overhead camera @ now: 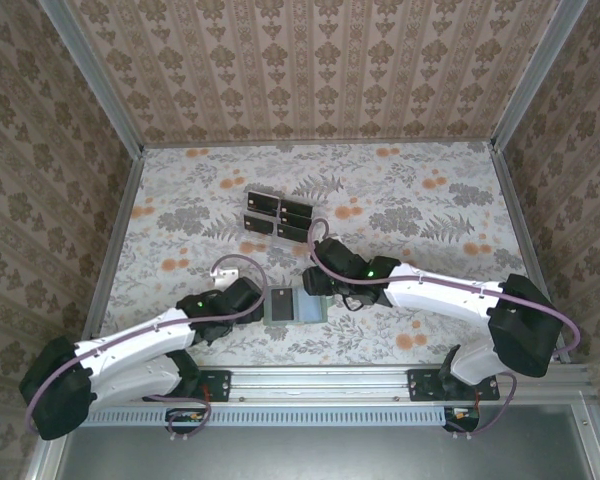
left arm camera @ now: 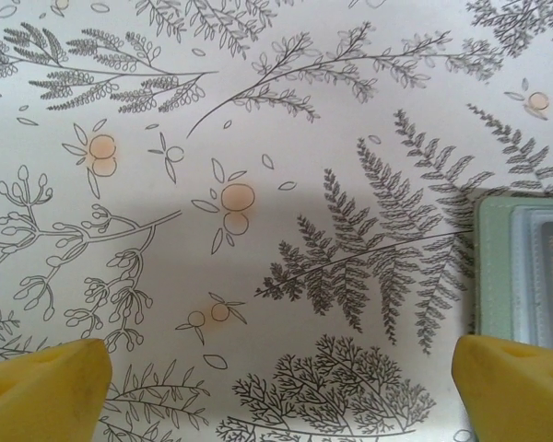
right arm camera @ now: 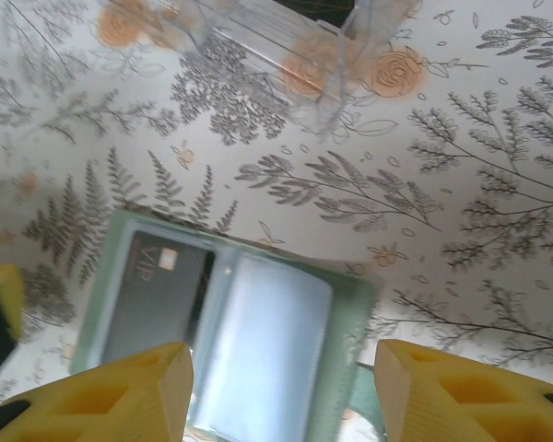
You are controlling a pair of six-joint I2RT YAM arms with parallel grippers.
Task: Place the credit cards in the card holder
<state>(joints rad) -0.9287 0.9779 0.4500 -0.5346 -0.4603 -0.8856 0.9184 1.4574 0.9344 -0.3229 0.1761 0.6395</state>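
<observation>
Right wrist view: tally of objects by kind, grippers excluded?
card holder: 1
black cards: 2
clear rack, blurred at the top edge: 1
Total: 4

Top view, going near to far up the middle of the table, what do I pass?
Base rail → card holder → cards
</observation>
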